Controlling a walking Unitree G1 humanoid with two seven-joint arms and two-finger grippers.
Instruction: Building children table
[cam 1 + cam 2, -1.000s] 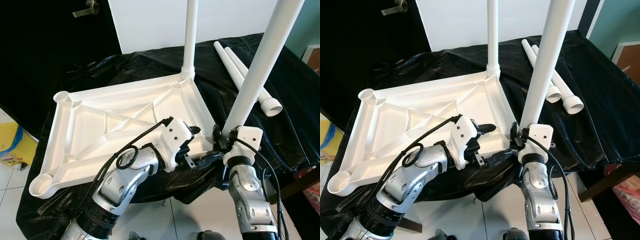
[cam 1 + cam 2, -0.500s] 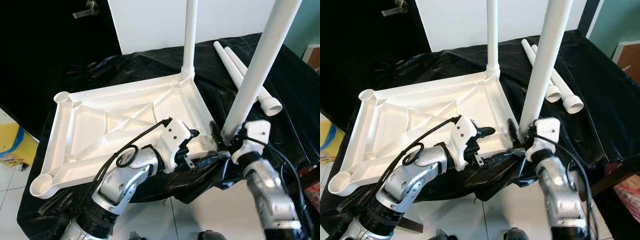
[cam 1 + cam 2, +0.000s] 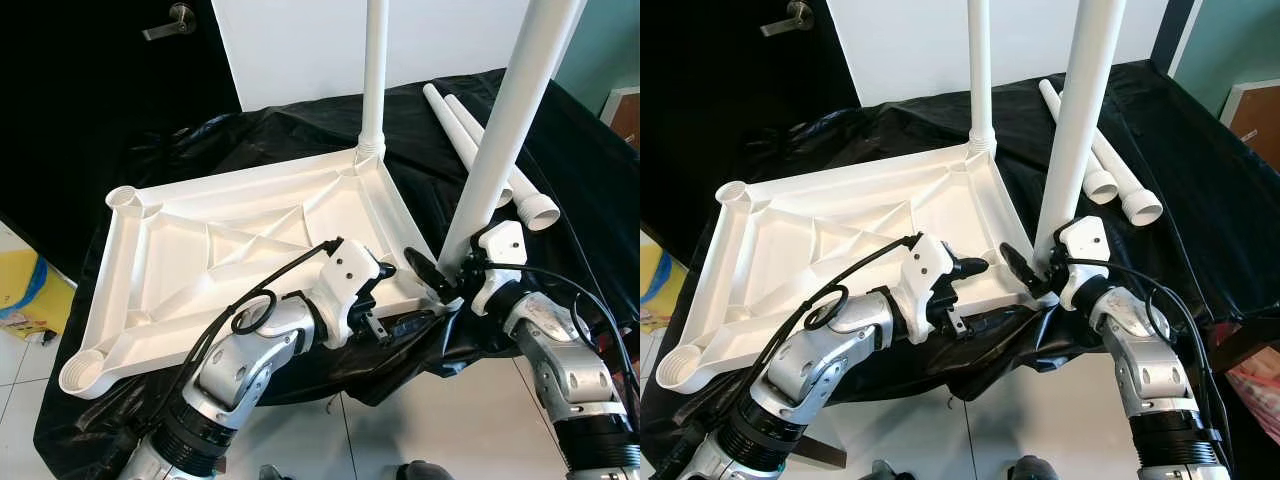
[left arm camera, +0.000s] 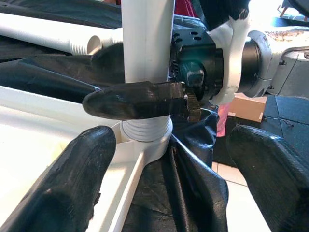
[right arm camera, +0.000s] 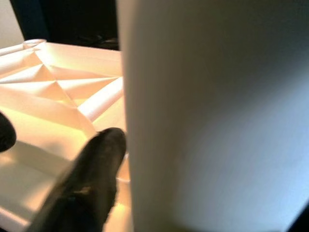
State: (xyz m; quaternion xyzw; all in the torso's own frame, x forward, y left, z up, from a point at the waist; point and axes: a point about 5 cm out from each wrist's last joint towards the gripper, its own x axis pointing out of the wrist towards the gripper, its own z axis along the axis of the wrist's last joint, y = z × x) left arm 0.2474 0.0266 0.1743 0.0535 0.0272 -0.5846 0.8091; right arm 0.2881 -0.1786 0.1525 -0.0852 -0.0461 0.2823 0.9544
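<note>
Right jaws (image 3: 1035, 272) clamped on upright leg (image 3: 1072, 130), left jaws (image 3: 975, 295) apart, tabletop (image 3: 840, 240) on black sheet (image 3: 1200, 170), tiled floor (image 3: 1040, 420).

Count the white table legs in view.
4: far leg upright in the tabletop, near leg in the right gripper, two loose legs on the black cloth.

Smooth white ribbed plastic tabletop (image 3: 230, 240) (semi-glossy) lies on a crinkled, shiny black plastic sheet (image 3: 560, 180); matt black rubbery fingers (image 4: 133, 99).
</note>
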